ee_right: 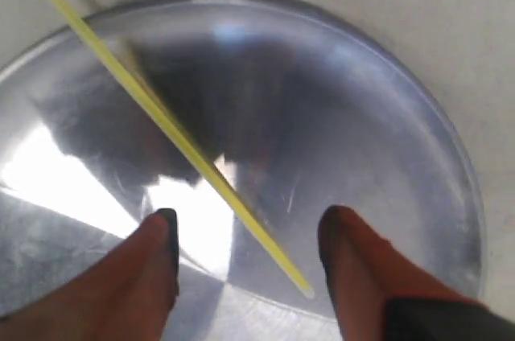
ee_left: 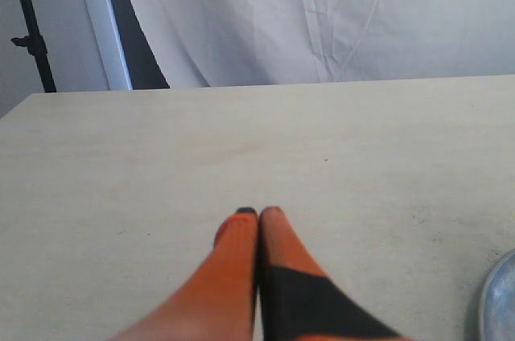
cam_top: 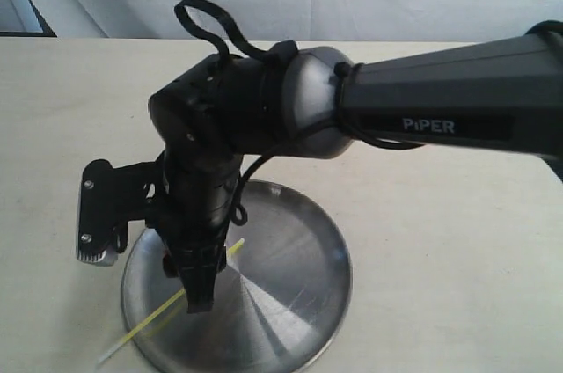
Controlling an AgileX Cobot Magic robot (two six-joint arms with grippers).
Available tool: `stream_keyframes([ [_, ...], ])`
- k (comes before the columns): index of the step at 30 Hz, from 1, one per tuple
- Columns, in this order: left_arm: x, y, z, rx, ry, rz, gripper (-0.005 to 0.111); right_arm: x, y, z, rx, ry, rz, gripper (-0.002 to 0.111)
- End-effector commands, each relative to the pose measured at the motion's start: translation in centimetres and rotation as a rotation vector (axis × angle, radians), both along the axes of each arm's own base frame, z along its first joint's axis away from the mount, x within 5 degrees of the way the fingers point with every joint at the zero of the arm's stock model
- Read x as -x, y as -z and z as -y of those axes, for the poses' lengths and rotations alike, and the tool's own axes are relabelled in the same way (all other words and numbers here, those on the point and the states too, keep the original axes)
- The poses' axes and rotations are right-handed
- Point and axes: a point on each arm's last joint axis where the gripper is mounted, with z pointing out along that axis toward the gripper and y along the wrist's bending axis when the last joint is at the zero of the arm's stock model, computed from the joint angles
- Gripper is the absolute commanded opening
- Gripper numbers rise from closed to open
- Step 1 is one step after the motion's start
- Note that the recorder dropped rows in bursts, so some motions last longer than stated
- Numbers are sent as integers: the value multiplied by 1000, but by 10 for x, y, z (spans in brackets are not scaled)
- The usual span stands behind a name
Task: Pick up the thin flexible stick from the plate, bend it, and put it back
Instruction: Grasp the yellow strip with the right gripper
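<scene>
Two orange fingers of the right gripper [ee_right: 251, 220] are hanging apart over the plate [ee_right: 362, 108]. The yellow stick [ee_right: 161, 116] is lying flat on it, slanting through their gap, one end overhanging the rim. The left gripper [ee_left: 259, 212], jaws together, is hovering over the table [ee_left: 161, 156], farther off.

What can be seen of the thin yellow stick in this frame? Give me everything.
The thin flexible stick is a very slim, bright yellow, plastic-looking rod that turns paler at the tip of one end. It is straight, not bent, and lies across the shiny plate. One end sits inside the rim, and the pale end overhangs it. The open right gripper straddles the stick with a finger on either side, and neither finger visibly touches it.
</scene>
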Motion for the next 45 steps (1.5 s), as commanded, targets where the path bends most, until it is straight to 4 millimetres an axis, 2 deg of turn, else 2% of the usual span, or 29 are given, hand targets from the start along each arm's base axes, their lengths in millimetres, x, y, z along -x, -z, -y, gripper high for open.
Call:
stream_keyframes([
  [1, 0, -1, 0, -2, -1, 14, 0, 6, 2, -6, -2, -18, -16, 53],
  [7, 0, -1, 0, -2, -1, 14, 0, 0, 28, -4, 101, -56, -1, 53],
  [13, 0, -1, 0, -2, -1, 14, 0, -3, 42, -5, 112, -62, 7, 53],
  [17, 0, -1, 0, -2, -1, 14, 0, -5, 58, -6, 133, -51, -9, 52],
  [19, 0, -1, 0, -2, -1, 14, 0, -6, 65, -6, 150, -30, -7, 46],
  [25, 0, -1, 0, -2, -1, 14, 0, -7, 79, -3, 197, -6, -17, -1],
  [29, 0, -1, 0, -2, -1, 14, 0, -6, 80, -1, 218, 3, -34, 0],
  [31, 0, -1, 0, -2, -1, 14, 0, -4, 76, 1, 231, 23, -47, 0],
  [35, 0, -1, 0, -2, -1, 14, 0, -5, 55, 4, 222, 83, -20, -1],
  [45, 0, -1, 0, -2, -1, 14, 0, -3, -26, 15, 71, 285, 96, -1],
])
